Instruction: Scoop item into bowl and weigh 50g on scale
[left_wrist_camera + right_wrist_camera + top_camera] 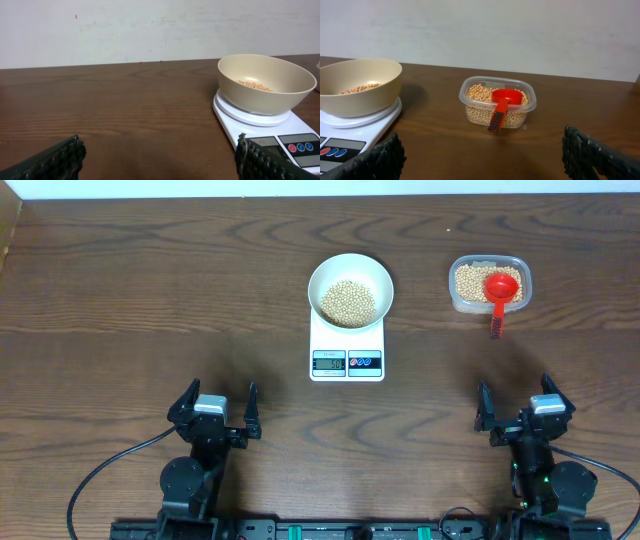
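The white bowl [350,285] stands on the white scale [347,362] at the table's middle and holds a pile of tan beans [347,302]. More beans fill a clear plastic tub [489,283] at the right, with a red scoop [500,292] resting in it, handle over the front rim. My left gripper [218,408] is open and empty near the front left. My right gripper [524,408] is open and empty near the front right. The bowl [265,82] and scale [280,135] show in the left wrist view; the tub [497,102], scoop [502,106] and bowl [357,86] show in the right wrist view.
The scale's display [329,361] is lit, digits too small to read. Bare dark wood table [150,290] surrounds the objects. A pale wall lies beyond the far edge.
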